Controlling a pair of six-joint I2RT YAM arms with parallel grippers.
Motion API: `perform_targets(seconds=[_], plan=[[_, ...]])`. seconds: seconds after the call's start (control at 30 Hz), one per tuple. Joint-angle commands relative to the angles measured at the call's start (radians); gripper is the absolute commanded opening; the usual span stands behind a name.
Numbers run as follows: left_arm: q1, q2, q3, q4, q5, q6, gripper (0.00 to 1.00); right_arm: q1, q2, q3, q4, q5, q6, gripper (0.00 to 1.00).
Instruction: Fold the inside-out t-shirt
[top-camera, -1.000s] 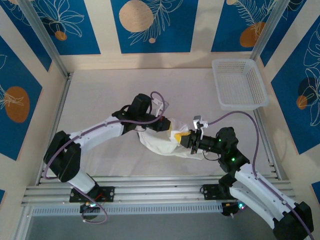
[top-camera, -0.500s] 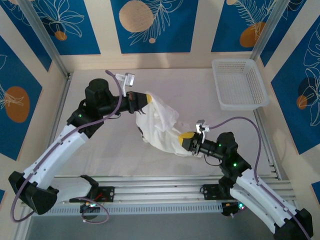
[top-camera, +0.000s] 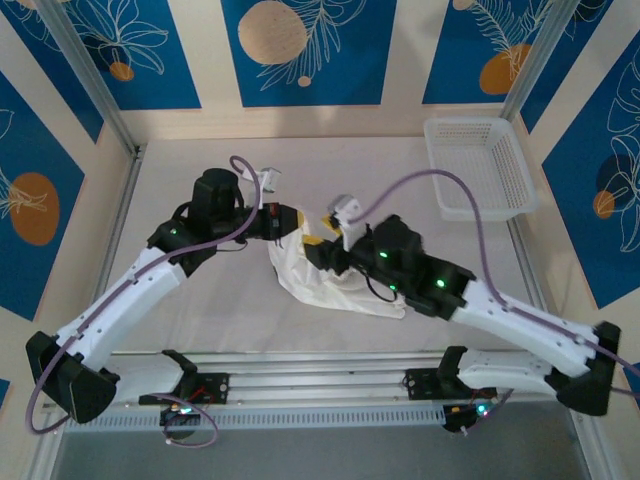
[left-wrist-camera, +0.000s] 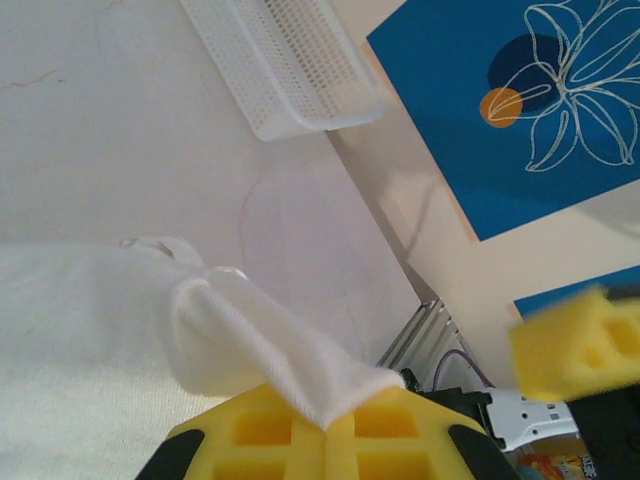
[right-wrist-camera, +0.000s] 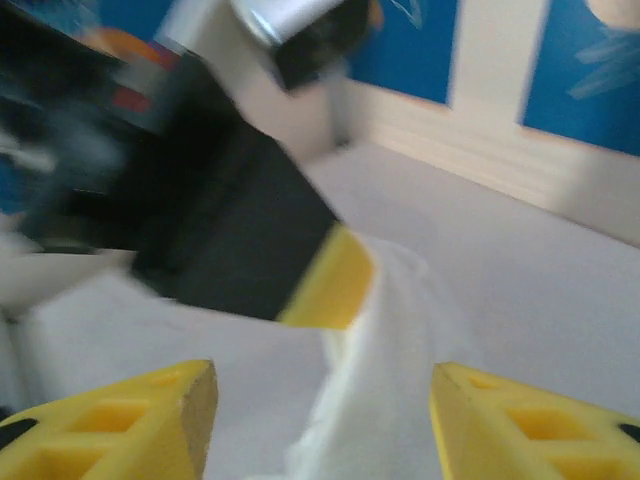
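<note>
The inside-out t-shirt (top-camera: 335, 285) is a crumpled white heap in the middle of the table, with one end lifted toward the upper left. My left gripper (top-camera: 289, 222) is shut on that raised end; in the left wrist view a fold of white fabric (left-wrist-camera: 270, 345) is pinched between the yellow pads (left-wrist-camera: 250, 430). My right gripper (top-camera: 317, 244) hovers just right of the left one, over the shirt, open with nothing between its fingers (right-wrist-camera: 150, 425). The right wrist view shows the left gripper's yellow pad (right-wrist-camera: 328, 283) close ahead and shirt fabric (right-wrist-camera: 395, 385) below.
A white lattice basket (top-camera: 478, 165) stands at the back right corner of the table (top-camera: 200, 310), also seen in the left wrist view as the basket (left-wrist-camera: 285, 65). Metal rails (top-camera: 320, 380) run along the near edge. Blue patterned walls enclose the table.
My right gripper has let go of the shirt's lower right end, opened, and swung up and left beside the left gripper. The left gripper pulled its end up-left, then eased back slightly.
</note>
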Motion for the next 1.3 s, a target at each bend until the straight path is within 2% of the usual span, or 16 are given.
perform_targets(seconds=[0.0,0.07,0.1,0.13,0.2,0.23,0.33,0.4,0.5,0.53,0.63,0.8,0.87,0.97,1.1,1.27], plan=[[-0.009,-0.003,0.050,-0.036,-0.048,0.021,0.00,0.005,0.083,0.055,-0.166,0.152,-0.035,0.65],[-0.009,-0.006,0.049,-0.047,-0.062,0.025,0.00,-0.003,0.106,0.060,-0.172,0.129,-0.021,0.64],[-0.009,-0.007,0.049,-0.056,-0.072,0.027,0.00,-0.013,0.108,0.065,-0.187,0.113,0.001,0.58],[-0.008,-0.008,0.050,-0.063,-0.079,0.030,0.00,-0.024,0.104,0.065,-0.198,0.096,0.023,0.48],[-0.009,-0.017,0.046,-0.070,-0.091,0.039,0.00,-0.067,0.079,0.051,-0.221,-0.006,0.069,0.06],[-0.008,-0.018,0.044,-0.071,-0.103,0.045,0.00,-0.090,0.062,0.044,-0.229,-0.098,0.083,0.00],[-0.003,-0.007,0.032,-0.080,-0.171,0.088,0.00,-0.160,-0.032,-0.041,-0.124,-0.514,0.136,0.00],[0.001,0.028,0.022,-0.096,-0.231,0.148,0.00,-0.229,-0.105,-0.156,0.089,-0.786,0.252,0.00],[0.002,0.068,-0.003,-0.091,-0.294,0.190,0.00,-0.342,-0.163,-0.275,0.319,-0.943,0.444,0.00],[0.002,0.069,-0.016,-0.078,-0.297,0.190,0.02,-0.366,-0.175,-0.288,0.334,-0.948,0.467,0.00],[0.002,0.053,-0.054,-0.045,-0.263,0.196,0.25,-0.392,-0.204,-0.299,0.310,-0.935,0.455,0.00],[-0.012,0.021,-0.098,-0.031,0.017,0.244,0.54,-0.405,-0.178,-0.298,0.314,-0.973,0.458,0.00],[-0.032,0.024,-0.119,-0.045,0.059,0.254,0.59,-0.405,-0.159,-0.293,0.330,-0.986,0.466,0.00],[-0.052,0.052,-0.151,-0.061,0.051,0.264,0.62,-0.404,-0.137,-0.283,0.346,-0.992,0.472,0.00],[-0.073,0.070,-0.208,0.047,0.161,0.286,0.68,-0.404,-0.133,-0.265,0.304,-0.954,0.459,0.00],[-0.070,-0.026,-0.249,0.032,0.031,0.327,0.73,-0.405,-0.147,-0.254,0.236,-0.936,0.436,0.00]])
